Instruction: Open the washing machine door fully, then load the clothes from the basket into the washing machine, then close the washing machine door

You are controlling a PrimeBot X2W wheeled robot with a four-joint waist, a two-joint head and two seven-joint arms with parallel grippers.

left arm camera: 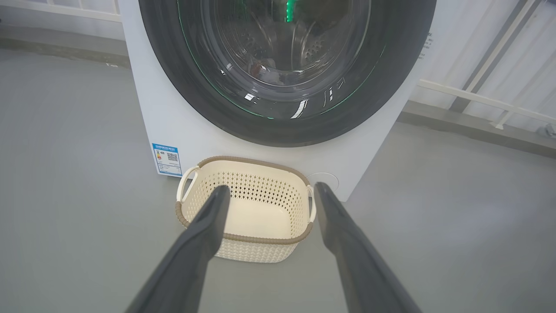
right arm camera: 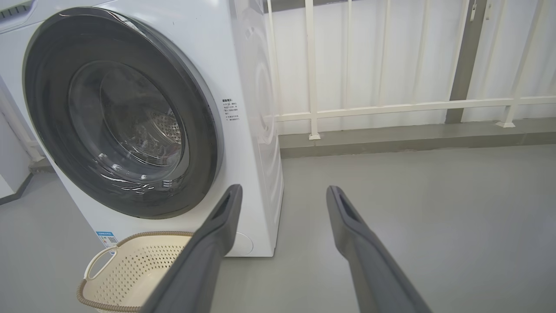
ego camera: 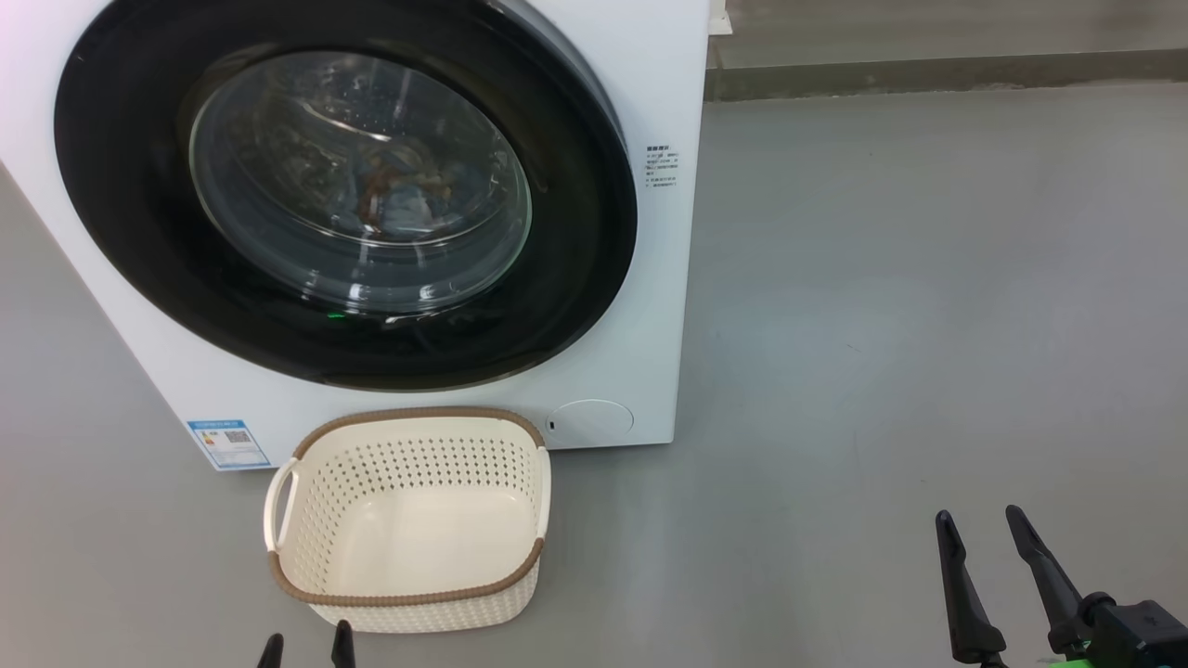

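The head camera looked steeply down from above and in front onto the washer [ego camera: 664, 278], with the door [ego camera: 111, 186] large at upper left, the basket [ego camera: 418, 464] just below it and floor [ego camera: 910, 325] off to the right. The left wrist camera sat low and near, facing the washer square-on, the basket framed between the fingers of the left gripper [left arm camera: 272, 188]. The right wrist camera stood farther right, looking across at an angle past the right gripper [right arm camera: 283, 190], so it caught the washer's side panel and the railing [right arm camera: 391, 106] behind. All three shared the door, the basket and the blue label [ego camera: 227, 443].
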